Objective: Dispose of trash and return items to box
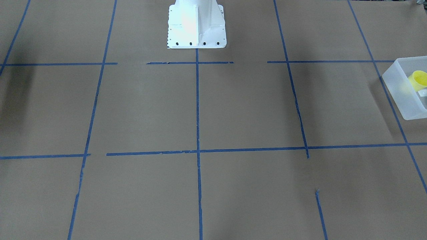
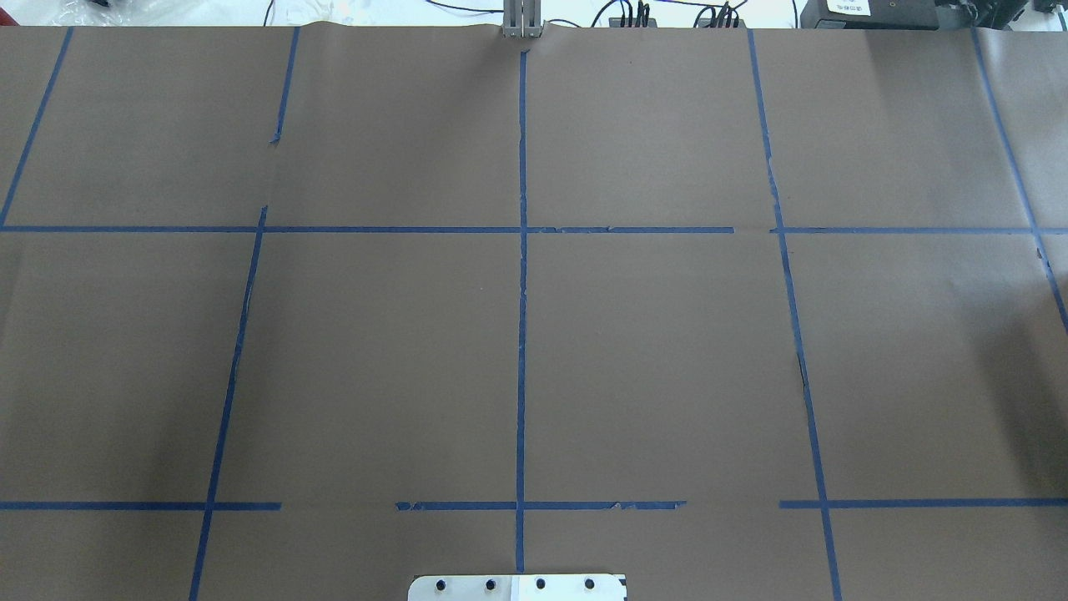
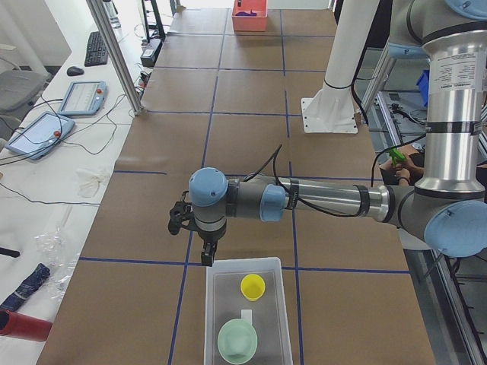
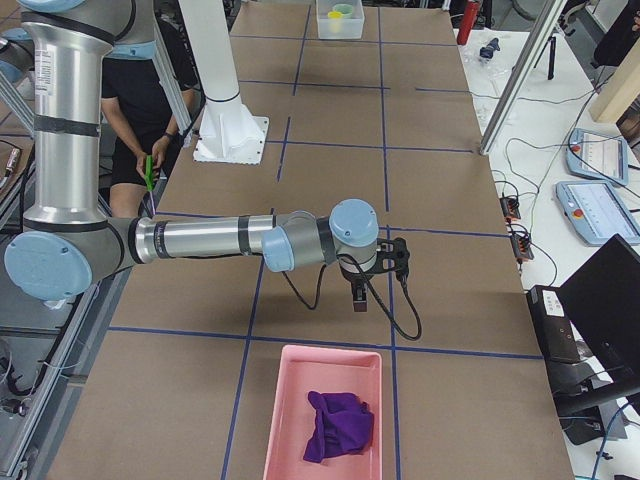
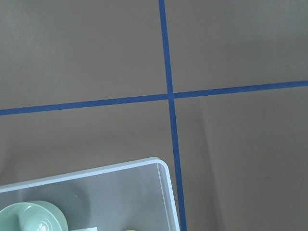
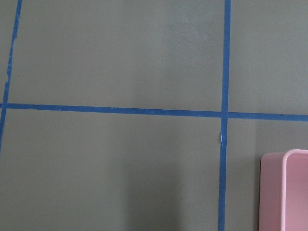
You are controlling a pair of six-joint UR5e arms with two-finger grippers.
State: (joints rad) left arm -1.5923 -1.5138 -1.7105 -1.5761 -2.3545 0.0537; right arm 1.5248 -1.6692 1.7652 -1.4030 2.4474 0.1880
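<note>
**Q:** What can you read?
**A:** Label (image 3: 246, 314): too small. Yellow cup (image 3: 253, 286) sits in the box (image 3: 243, 263), at the left end of the bench (image 3: 251, 106).

**Q:** Pose?
**A:** Left arm (image 3: 327, 201) lies level, left gripper (image 3: 205, 260) pointing down; right gripper (image 4: 358, 303) likewise. Neither grips anything.

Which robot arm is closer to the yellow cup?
Left. The left gripper hangs just past the end of the frosted bin holding the yellow cup; the right gripper is at the table's far end, by the pink bin.
</note>
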